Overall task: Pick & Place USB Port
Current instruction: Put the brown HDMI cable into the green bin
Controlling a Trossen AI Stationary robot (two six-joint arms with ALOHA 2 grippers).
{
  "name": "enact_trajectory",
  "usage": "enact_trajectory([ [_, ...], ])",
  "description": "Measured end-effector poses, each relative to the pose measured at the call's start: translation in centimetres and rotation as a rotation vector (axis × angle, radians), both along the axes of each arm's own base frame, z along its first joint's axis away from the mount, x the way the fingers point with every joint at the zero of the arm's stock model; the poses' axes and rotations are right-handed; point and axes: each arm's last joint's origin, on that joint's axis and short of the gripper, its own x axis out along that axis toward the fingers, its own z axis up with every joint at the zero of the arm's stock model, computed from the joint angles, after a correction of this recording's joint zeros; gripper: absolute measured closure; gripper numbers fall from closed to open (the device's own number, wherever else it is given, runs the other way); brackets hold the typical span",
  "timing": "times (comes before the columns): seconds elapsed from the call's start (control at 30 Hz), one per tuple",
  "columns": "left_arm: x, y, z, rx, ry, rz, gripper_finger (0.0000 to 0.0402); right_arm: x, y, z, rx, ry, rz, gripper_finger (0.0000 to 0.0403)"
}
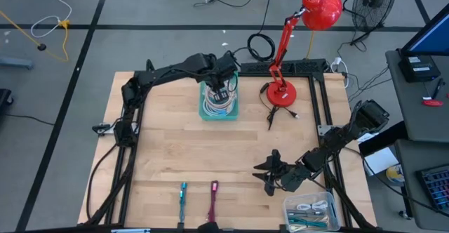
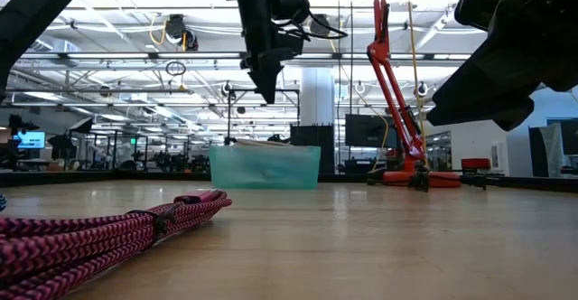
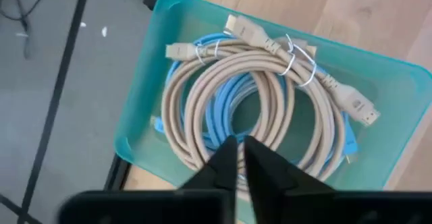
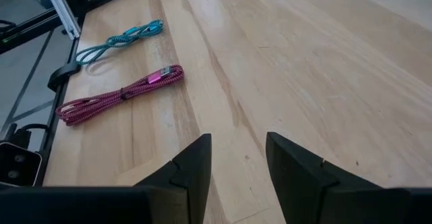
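A teal bin [image 1: 219, 108] at the table's far middle holds a coiled beige cable [image 3: 270, 69] lying on a light blue cable [image 3: 236, 109]. My left gripper [image 3: 237, 146] hangs above the coil, pointing steeply down and shut with nothing between its fingertips. In the low view its tip [image 2: 268, 92] stands clear above the bin [image 2: 264, 166]. A pink braided cable [image 4: 121, 92] and a teal braided cable [image 4: 118, 38] lie flat near the table's front edge. My right gripper [image 4: 236, 160] waits open above the bare wood at the front right.
A red desk lamp [image 1: 284, 85] stands right of the bin, its cord trailing on the wood. A clear box [image 1: 309, 212] with more cables sits at the front right corner. Black frame rails [image 1: 326, 114] run along the table's sides.
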Motion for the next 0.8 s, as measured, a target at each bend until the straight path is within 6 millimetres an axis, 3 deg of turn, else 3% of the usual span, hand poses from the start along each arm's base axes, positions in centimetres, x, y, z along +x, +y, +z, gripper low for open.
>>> enact_trajectory([
  [0.13, 0.6, 0.2, -1.3, -0.036, 0.009, 0.012, 0.0397, 0.0, 0.0, 0.0, 0.004, -0.001, 0.000, 0.0271],
  [0.47, 2.8, -0.2, -6.9, -0.153, 0.118, -0.023, 0.0400, -0.2, 0.3, 0.0, 0.015, 0.000, 0.005, 0.0271],
  [0.6, 3.4, -0.8, -7.8, -0.165, 0.133, -0.043, 0.0401, -0.2, 0.3, 0.0, 0.015, 0.001, 0.005, 0.0271],
  [0.8, 3.9, -1.5, -7.7, -0.174, 0.105, -0.065, 0.0401, -0.3, 0.3, 0.0, 0.012, 0.003, 0.005, 0.0271],
])
